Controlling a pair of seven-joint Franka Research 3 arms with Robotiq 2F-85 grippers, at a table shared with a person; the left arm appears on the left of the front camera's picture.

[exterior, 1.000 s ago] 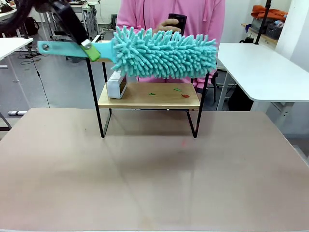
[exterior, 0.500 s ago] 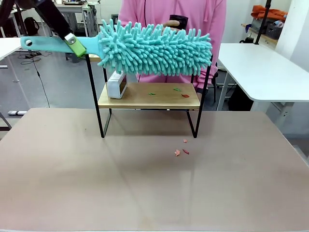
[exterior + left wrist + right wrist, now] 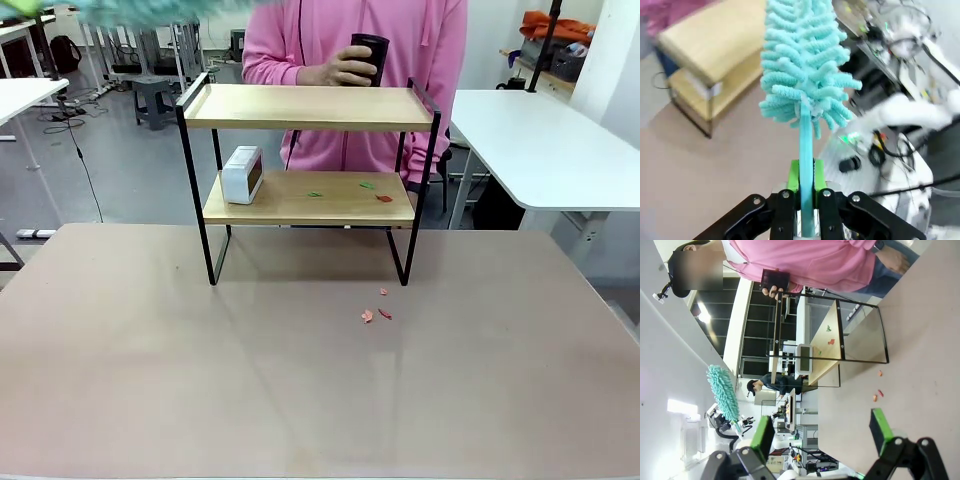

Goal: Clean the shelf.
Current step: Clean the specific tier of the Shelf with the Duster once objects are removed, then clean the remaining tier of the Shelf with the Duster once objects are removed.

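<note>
Tan tabletop [image 3: 320, 380]: biggest thing here. The shelf stands on its far half, about mid-width. White table [image 3: 545, 140] sits off the shelf's R side, further back. Person [image 3: 350, 40] in a pink top stands right behind the shelf, one hand [image 3: 335, 68] just above the top board's back edge, wrapped round a dark cup [image 3: 368, 52].

Shelf [image 3: 310, 107]: upright, 4 thin black legs on the tabletop, 2 light wood boards. Top board has a raised black rail at each short end. Lower board holds:
- white box [image 3: 242, 174] at the L end, standing, turned at a slight angle
- green scraps [image 3: 315, 194] near mid, 1 more toward the R
- red bit [image 3: 384, 198] near the R end

Duster [image 3: 802, 65]: teal, fluffy head, flat teal handle. It is up high, above and to the L of the shelf. Front cam catches it as a blur at the top edge.

L gripper [image 3: 806, 176]: my green pads are pressed tight on the duster handle, one per flat side, head pointing away from me. The shelf is well below, off to one side of the head.

R gripper [image 3: 821, 429]: my fingers are spread wide, gripping nothing. It is over the tabletop on the shelf's near side, well apart from it.

Crumbs [image 3: 375, 314]: approx 3 pinkish-red bits on the tabletop, just in front of the shelf's R front leg.
</note>
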